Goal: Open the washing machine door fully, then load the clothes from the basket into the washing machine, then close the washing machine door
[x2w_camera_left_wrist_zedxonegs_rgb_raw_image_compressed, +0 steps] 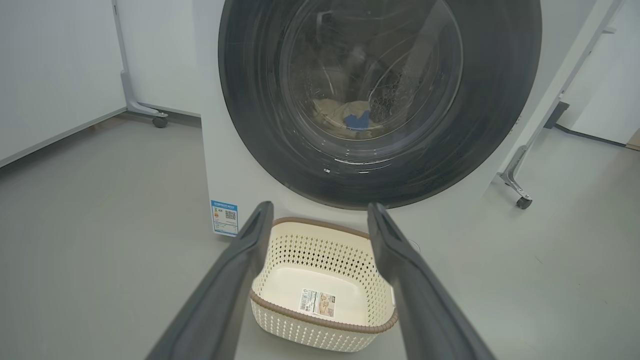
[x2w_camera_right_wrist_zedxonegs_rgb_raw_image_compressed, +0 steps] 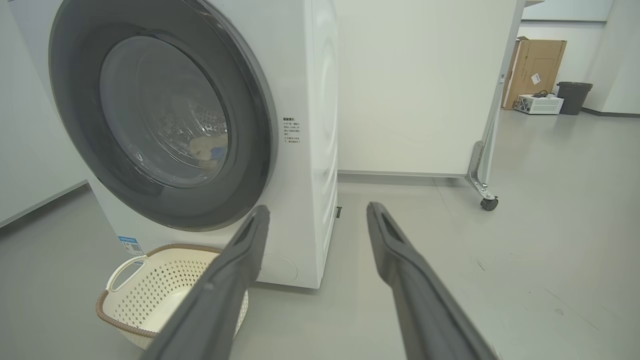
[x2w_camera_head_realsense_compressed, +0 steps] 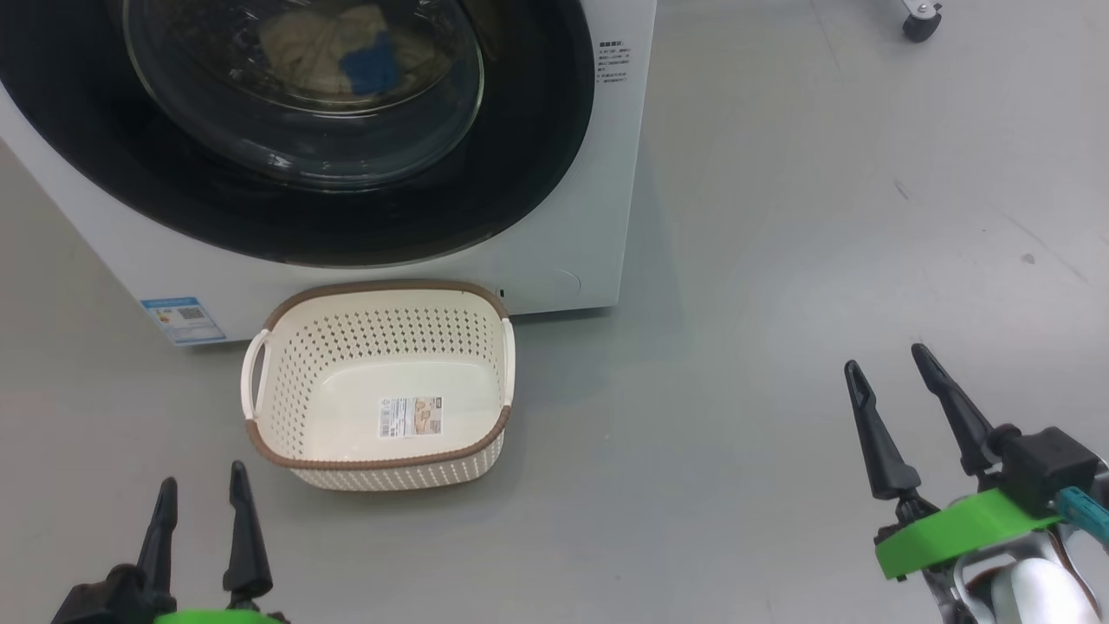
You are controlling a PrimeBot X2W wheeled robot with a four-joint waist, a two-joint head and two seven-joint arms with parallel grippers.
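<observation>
The white washing machine [x2w_camera_head_realsense_compressed: 572, 217] [x2w_camera_left_wrist_zedxonegs_rgb_raw_image_compressed: 235, 165] [x2w_camera_right_wrist_zedxonegs_rgb_raw_image_compressed: 320, 125] stands ahead with its round black-ringed door [x2w_camera_head_realsense_compressed: 520, 173] [x2w_camera_left_wrist_zedxonegs_rgb_raw_image_compressed: 490, 100] [x2w_camera_right_wrist_zedxonegs_rgb_raw_image_compressed: 250, 125] shut flat against the front. Behind the glass lie the cream clothes [x2w_camera_head_realsense_compressed: 312, 43] [x2w_camera_left_wrist_zedxonegs_rgb_raw_image_compressed: 332, 107] [x2w_camera_right_wrist_zedxonegs_rgb_raw_image_compressed: 202, 145], one with a blue patch. On the floor before the machine sits the basket [x2w_camera_head_realsense_compressed: 286, 347] [x2w_camera_left_wrist_zedxonegs_rgb_raw_image_compressed: 285, 310] [x2w_camera_right_wrist_zedxonegs_rgb_raw_image_compressed: 115, 315], holding nothing but a sticker on its bottom. My left gripper [x2w_camera_head_realsense_compressed: 201, 490] [x2w_camera_left_wrist_zedxonegs_rgb_raw_image_compressed: 320, 215] is open, low left, short of the basket. My right gripper [x2w_camera_head_realsense_compressed: 892, 364] [x2w_camera_right_wrist_zedxonegs_rgb_raw_image_compressed: 317, 212] is open over bare floor to the right.
Grey floor [x2w_camera_head_realsense_compressed: 780, 260] spreads to the right of the machine. A wheeled white partition [x2w_camera_right_wrist_zedxonegs_rgb_raw_image_compressed: 415, 85] stands behind it, its castors [x2w_camera_right_wrist_zedxonegs_rgb_raw_image_compressed: 489, 203] [x2w_camera_left_wrist_zedxonegs_rgb_raw_image_compressed: 523, 202] on the floor. A cardboard box [x2w_camera_right_wrist_zedxonegs_rgb_raw_image_compressed: 535, 70] and a dark bin [x2w_camera_right_wrist_zedxonegs_rgb_raw_image_compressed: 572, 97] stand far back right.
</observation>
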